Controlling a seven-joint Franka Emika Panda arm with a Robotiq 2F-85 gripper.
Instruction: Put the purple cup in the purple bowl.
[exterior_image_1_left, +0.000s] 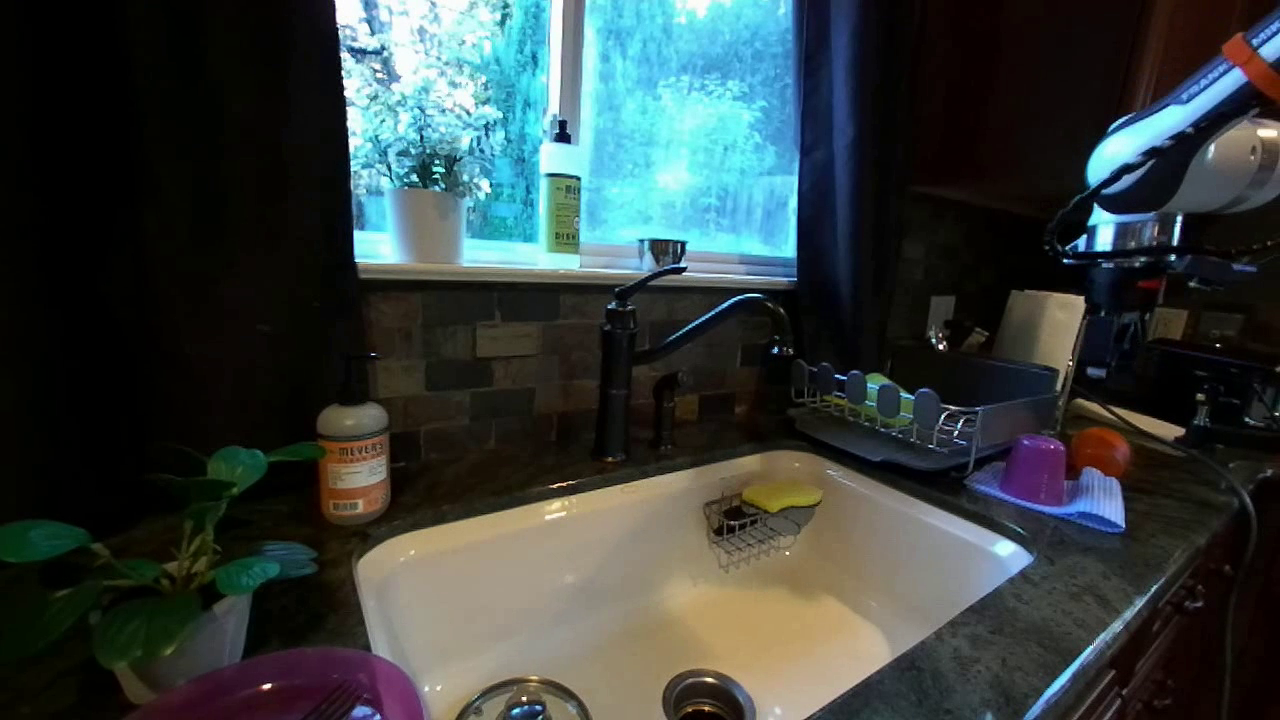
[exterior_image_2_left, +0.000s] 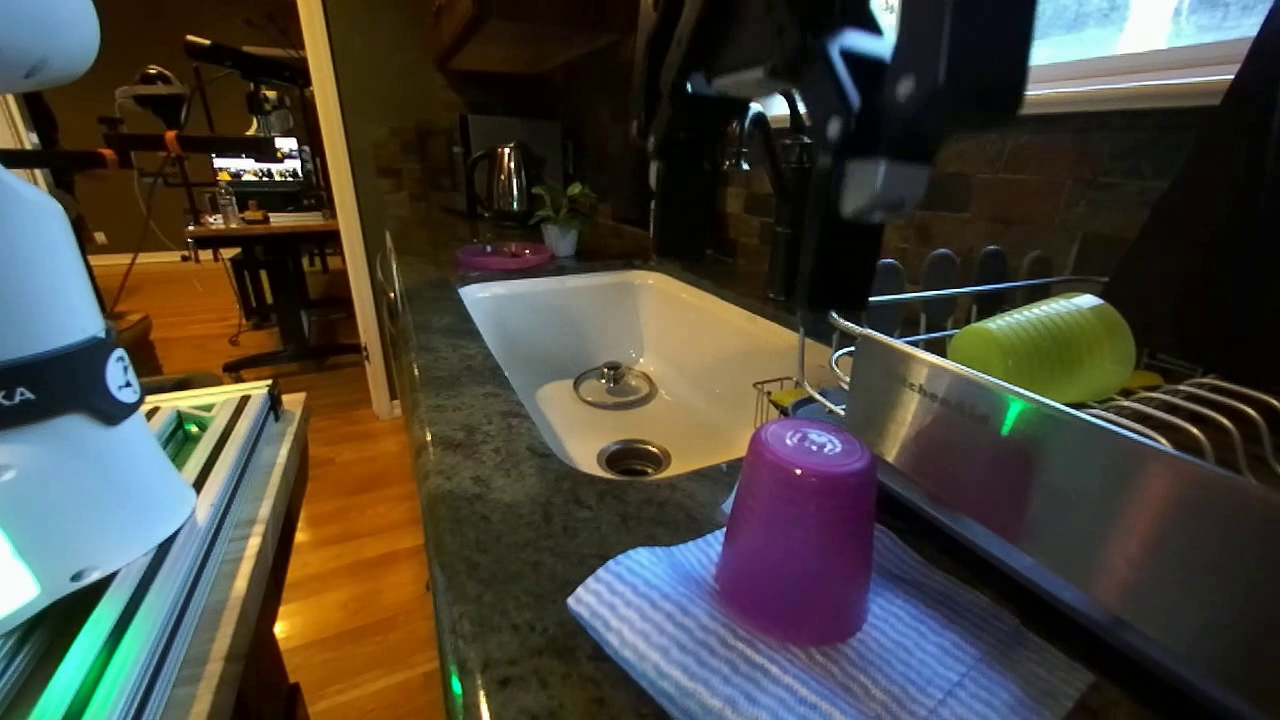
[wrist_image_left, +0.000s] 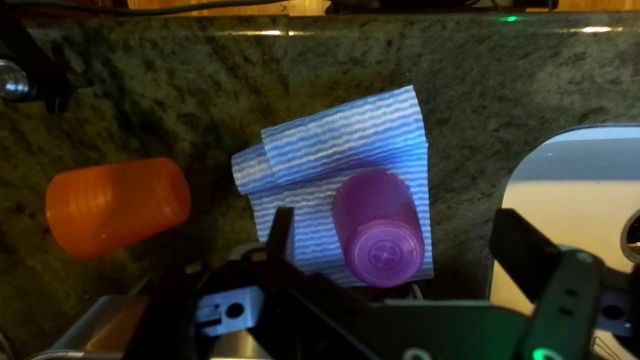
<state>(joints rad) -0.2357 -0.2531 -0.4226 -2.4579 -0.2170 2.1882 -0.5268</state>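
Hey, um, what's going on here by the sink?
A white-and-black robot arm has its black two-fingered gripper hanging open above and near a small purple plastic tumbler, not yet grasped. The tumbler stands upside down on a blue-and-white striped cloth. Its apparent goal, a wide, shallow magenta-purple plastic bowl, sits beside the opposite end of the white sink.

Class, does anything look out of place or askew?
The orange cup lies on its side on the counter, while the purple cup stands upside down. The cloth under it lies crooked, with a fold along one side.
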